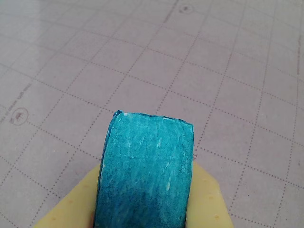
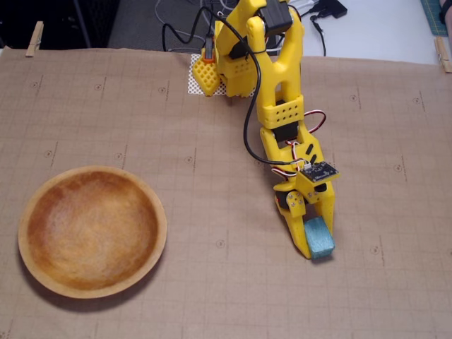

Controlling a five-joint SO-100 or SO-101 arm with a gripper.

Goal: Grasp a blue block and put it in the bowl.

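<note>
The pincer (image 2: 317, 244) is clamped on the blue block (image 2: 320, 239), low over the worktop (image 2: 212, 212). The bowl (image 2: 25, 240) sits well off to its left in the fixed view. A shallow grip could let it slip mid-carry.

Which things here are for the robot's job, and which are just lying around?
For the job: blue block, held in the gripper; wooden bowl, empty.

Just lying around: clothespins on the gridded mat's edges; black cables behind the arm.
</note>
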